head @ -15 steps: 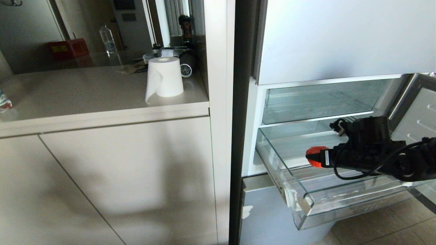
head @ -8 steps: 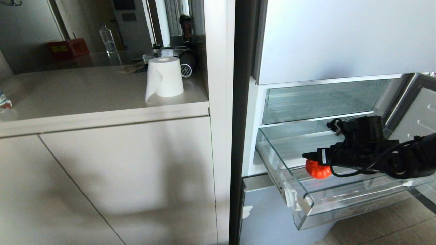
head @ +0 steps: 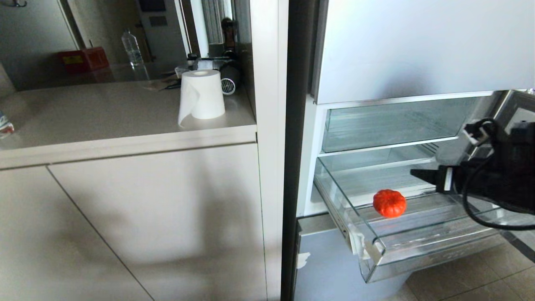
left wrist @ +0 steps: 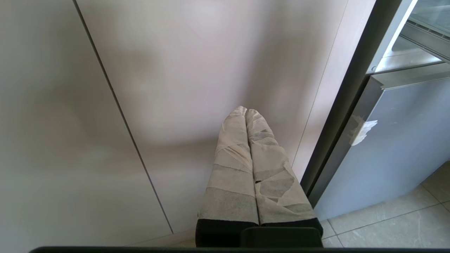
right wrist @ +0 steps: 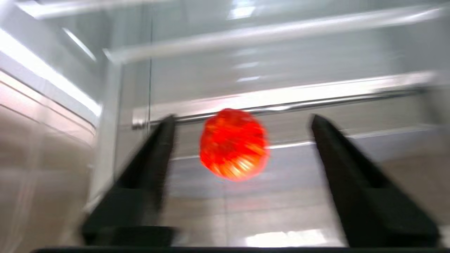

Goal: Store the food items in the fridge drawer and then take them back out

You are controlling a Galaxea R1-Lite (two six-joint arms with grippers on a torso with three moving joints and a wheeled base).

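The right gripper (fingers spread, empty) hovers apart from the orange fruit, seemingly lying ahead and lower in the drawer.

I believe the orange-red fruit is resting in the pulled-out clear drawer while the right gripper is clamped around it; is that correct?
Not quite. The orange-red fruit does rest in the pulled-out clear drawer, but the right gripper is open and clear of it. The right wrist view shows a gap on each side of the fruit.
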